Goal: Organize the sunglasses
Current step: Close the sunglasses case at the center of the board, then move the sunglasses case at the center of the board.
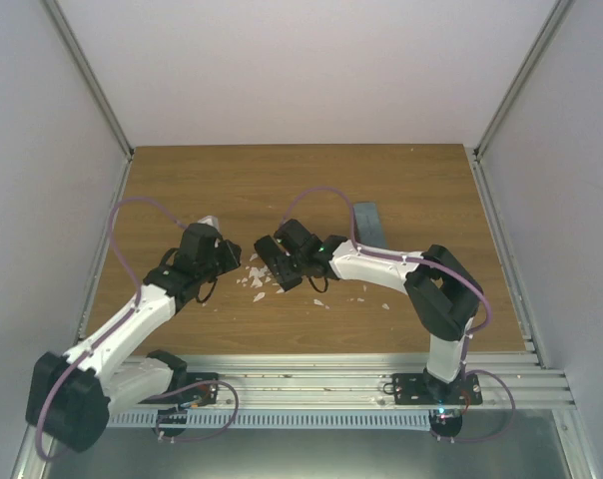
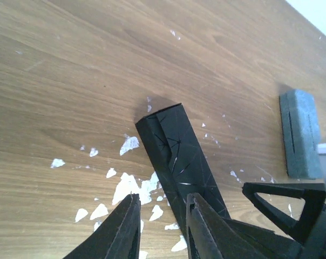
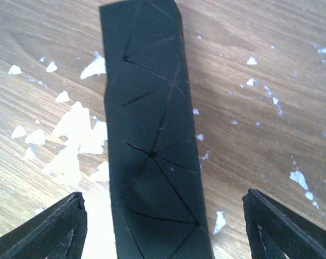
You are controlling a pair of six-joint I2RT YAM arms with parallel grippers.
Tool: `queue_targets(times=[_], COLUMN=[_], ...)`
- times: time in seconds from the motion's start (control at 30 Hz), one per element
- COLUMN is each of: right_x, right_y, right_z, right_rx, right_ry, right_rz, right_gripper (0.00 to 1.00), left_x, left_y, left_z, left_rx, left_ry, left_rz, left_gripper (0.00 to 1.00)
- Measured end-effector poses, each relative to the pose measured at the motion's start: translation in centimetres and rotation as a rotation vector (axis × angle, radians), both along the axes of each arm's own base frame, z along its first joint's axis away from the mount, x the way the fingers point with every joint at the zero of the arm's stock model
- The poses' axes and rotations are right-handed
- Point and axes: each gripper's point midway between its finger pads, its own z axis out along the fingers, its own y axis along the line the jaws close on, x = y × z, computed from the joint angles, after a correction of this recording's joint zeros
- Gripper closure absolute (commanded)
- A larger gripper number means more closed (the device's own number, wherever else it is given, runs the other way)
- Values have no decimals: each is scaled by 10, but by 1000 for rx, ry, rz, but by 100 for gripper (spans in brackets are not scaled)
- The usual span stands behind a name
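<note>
The sunglasses do not show in any view. An oblong black case [image 2: 176, 156] with creased, faceted sides lies closed on the wooden table [image 1: 401, 180], and it fills the middle of the right wrist view [image 3: 152, 135]. My right gripper [image 3: 164, 195] straddles its near end, open wide, with both fingers clear of its sides. My left gripper [image 2: 163, 198] hangs just left of the case, open by a narrow gap with only table between its fingers. Its right finger [image 2: 206, 226] stands in front of the case's edge. Seen from above, the two grippers [image 1: 240, 261] [image 1: 274, 261] meet mid-table.
A grey-blue case [image 1: 369, 220] lies flat behind the right arm, also at the left wrist view's right edge [image 2: 300, 135]. White flecks [image 2: 125, 189] are scattered on the wood beside the black case. White walls enclose the table on three sides.
</note>
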Motion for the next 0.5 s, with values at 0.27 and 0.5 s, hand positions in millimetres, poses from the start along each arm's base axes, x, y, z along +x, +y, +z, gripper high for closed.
queue_targets(times=[0.27,0.5], right_x=[7,10], right_y=[8,7], right_z=[-16,-29], right_rx=[-56,-71], right_ry=[-6,16], right_rz=[-1,-57], right_gripper=[33,39], left_x=[-15,-22], left_y=[15,18], left_z=[32,21], left_rx=[1,17], left_ry=[-87,-50], left_rz=[35,33], left_gripper=[72,72])
